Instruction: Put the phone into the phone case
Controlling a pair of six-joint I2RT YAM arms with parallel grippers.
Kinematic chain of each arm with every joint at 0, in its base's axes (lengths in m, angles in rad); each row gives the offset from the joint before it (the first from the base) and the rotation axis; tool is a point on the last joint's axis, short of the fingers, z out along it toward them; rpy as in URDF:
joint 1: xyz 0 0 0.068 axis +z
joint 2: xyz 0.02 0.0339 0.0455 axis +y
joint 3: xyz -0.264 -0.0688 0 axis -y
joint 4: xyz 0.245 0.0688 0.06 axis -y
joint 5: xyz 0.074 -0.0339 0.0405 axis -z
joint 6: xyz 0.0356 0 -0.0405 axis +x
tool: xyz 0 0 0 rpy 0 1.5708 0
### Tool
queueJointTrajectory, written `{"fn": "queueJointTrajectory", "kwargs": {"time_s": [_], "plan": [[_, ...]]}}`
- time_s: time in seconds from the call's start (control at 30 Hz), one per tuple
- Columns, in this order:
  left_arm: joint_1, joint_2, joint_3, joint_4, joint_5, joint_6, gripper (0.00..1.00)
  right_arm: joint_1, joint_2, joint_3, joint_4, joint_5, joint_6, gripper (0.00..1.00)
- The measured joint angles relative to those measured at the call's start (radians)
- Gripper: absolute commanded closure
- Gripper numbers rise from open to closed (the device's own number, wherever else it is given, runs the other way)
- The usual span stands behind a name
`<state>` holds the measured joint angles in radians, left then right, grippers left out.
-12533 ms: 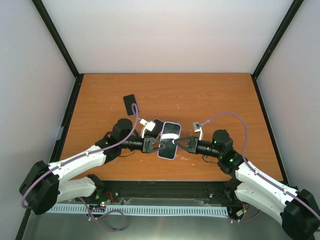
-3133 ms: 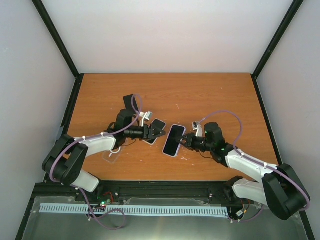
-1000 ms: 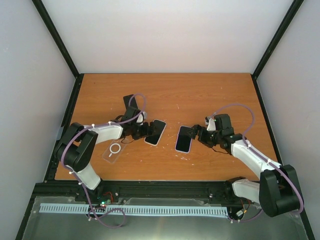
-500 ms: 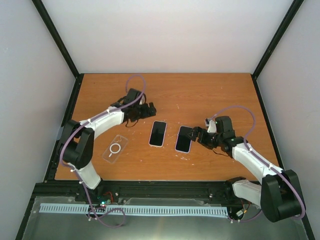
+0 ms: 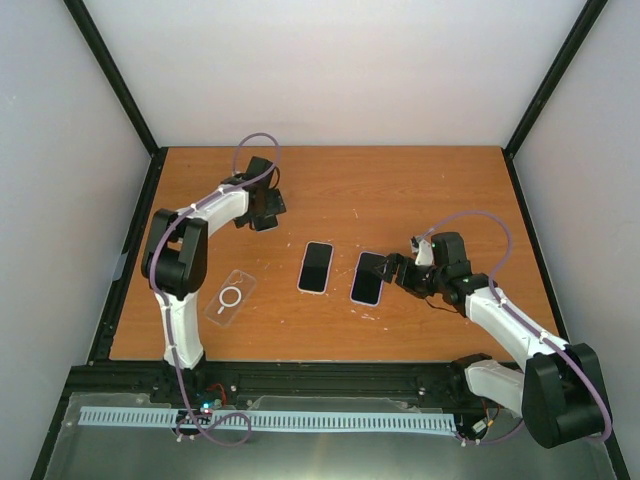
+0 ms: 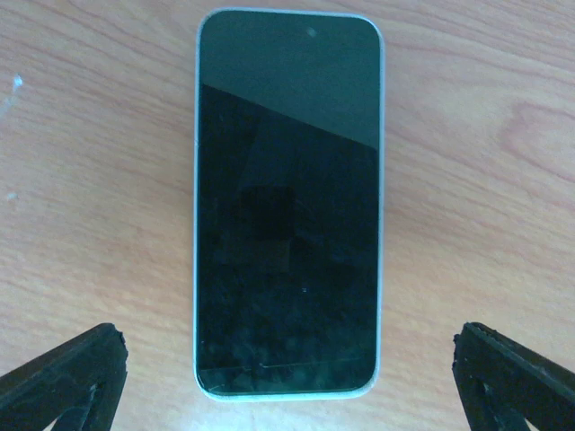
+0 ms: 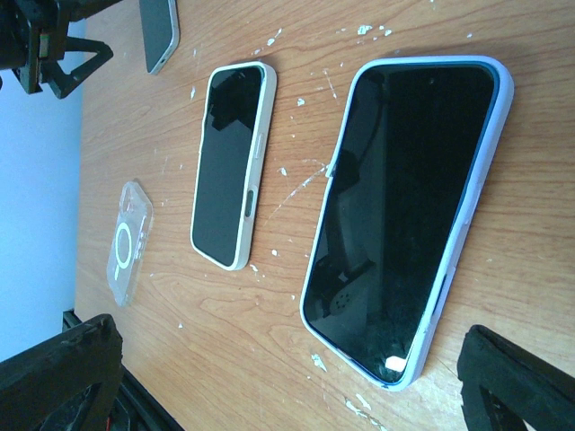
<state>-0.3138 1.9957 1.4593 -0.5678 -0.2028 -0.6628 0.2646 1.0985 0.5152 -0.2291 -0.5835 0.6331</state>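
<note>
The step in hand looks like picking up the bare phone (image 6: 287, 206), which lies screen up in the far left part of the table (image 5: 400, 190), well apart from the empty clear case (image 5: 230, 297) near the left edge and closer to the near edge. The left gripper (image 5: 266, 208) hangs over the phone with its jaws spread wide and gripping nothing. In its wrist view the fingertips (image 6: 63, 382) stand on either side of the phone's lower end, clear of both long edges. The jaw line already runs across the phone's width, so the sound move is probably to shift toward the phone's middle, then come straight down until the tips reach the wood. The phone is thin and flat, and a high or off-centre pinch could let it tip or slip. It should be lifted level. The case looks light and may slide when the phone is pressed in, so seating one end first seems wise. The right gripper (image 5: 392, 272), jaws also wide and empty, sits just beside the blue-cased phone (image 5: 368, 278) mid-table, next to a white-cased phone (image 5: 316, 267). It could steady the case.
</note>
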Motion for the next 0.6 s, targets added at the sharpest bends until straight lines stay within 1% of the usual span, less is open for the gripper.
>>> {"fn": "queueJointTrajectory", "kwargs": {"time_s": [0.3,0.6], "plan": [[0.028,0.106,0.105,-0.014,-0.002,0.026,0.0,0.0,0.001,0.016,-0.023,0.002,-0.019,0.0],[0.035,0.169,0.13,-0.008,0.01,0.055,0.01,0.001,0.002,0.049,-0.031,0.006,-0.039,0.0]]}}
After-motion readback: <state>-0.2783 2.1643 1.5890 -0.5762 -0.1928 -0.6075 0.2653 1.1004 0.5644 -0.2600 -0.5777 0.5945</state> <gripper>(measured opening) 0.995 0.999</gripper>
